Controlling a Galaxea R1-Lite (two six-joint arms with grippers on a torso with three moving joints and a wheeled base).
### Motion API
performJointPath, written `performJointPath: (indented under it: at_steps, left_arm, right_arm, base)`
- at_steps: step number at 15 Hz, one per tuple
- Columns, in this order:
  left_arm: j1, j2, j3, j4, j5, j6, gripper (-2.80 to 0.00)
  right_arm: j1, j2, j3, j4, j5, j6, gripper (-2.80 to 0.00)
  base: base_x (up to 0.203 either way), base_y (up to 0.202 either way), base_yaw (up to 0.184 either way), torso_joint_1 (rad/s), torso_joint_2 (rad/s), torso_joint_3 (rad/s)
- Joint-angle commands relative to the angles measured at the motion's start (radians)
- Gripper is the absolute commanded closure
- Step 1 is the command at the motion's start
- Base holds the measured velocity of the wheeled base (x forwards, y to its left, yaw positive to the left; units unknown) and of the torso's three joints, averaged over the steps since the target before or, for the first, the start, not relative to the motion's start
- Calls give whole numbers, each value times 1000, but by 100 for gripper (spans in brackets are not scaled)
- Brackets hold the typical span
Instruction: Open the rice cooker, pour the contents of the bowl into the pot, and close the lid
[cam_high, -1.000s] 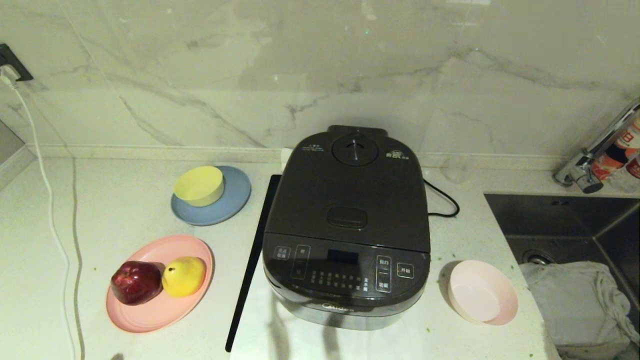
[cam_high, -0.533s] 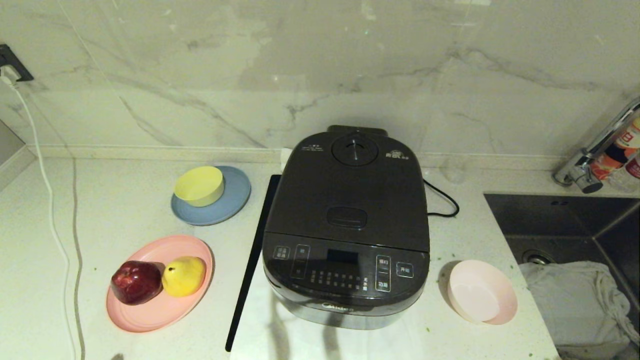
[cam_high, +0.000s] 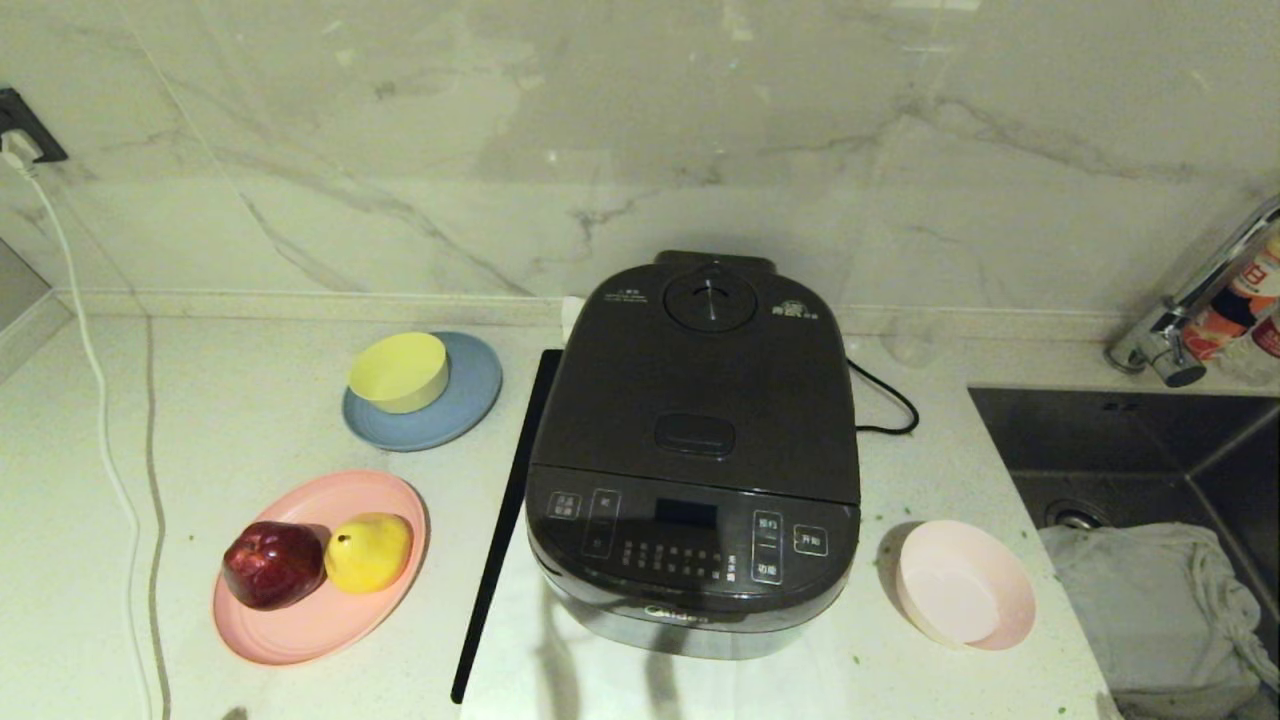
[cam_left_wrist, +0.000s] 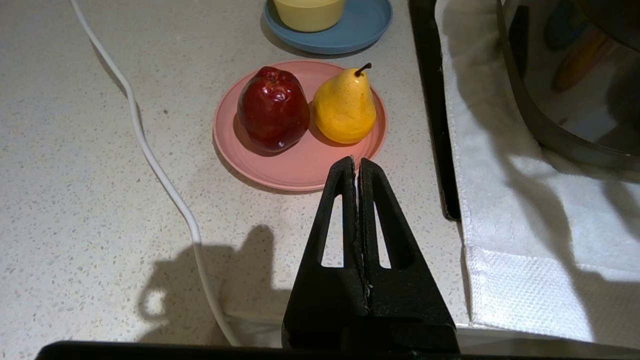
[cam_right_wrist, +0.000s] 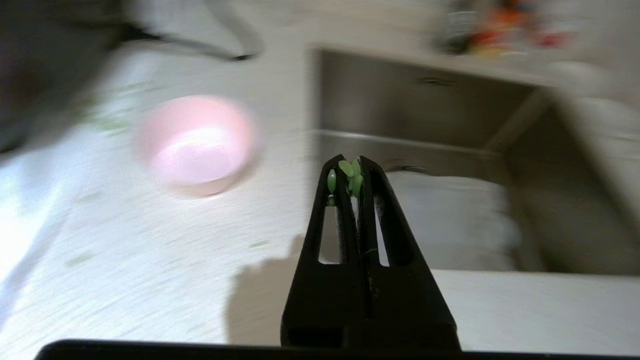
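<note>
From the head view, the rice cooker (cam_high: 695, 470) sits mid-counter towards the back wall with its lid (cam_high: 705, 390) down and latched, and the bowl (cam_high: 963, 583) stands on the counter (cam_high: 250, 420) just beside the cooker, on the sink (cam_high: 1140, 450) side near the front edge. It looks empty, so you seem to be at the end of the task, with nothing left to pour. Neither arm shows here.

In the left wrist view, your left gripper (cam_left_wrist: 356, 165) hangs with fingers pressed together over the counter's front edge, near the pink plate (cam_left_wrist: 300, 165) of fruit, idle.

In the right wrist view, your right gripper (cam_right_wrist: 352, 167) is pressed together too, with a few green bits (cam_right_wrist: 350, 175) stuck at the tips. It hovers over the front edge between bowl and sink. Next, just park it, and mind the bits clinging there.
</note>
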Motion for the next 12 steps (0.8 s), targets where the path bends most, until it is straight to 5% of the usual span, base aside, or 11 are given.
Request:
performJointPath:
  at_steps: [1,3,12]
  left_arm:
    - [-1,0,9,0,1,0,0]
    - [-1,0,9,0,1,0,0]
    - [1,0,9,0,1,-1,0]
  right_arm:
    - [0,0,25,27,124,13,0]
    - [1,1,7,129,135,16,0]
    - [1,2,10,125,134,20,0]
  base:
    - [0,0,0,0,0,0]
    - [0,0,0,0,0,0]
    - [0,0,0,0,0,0]
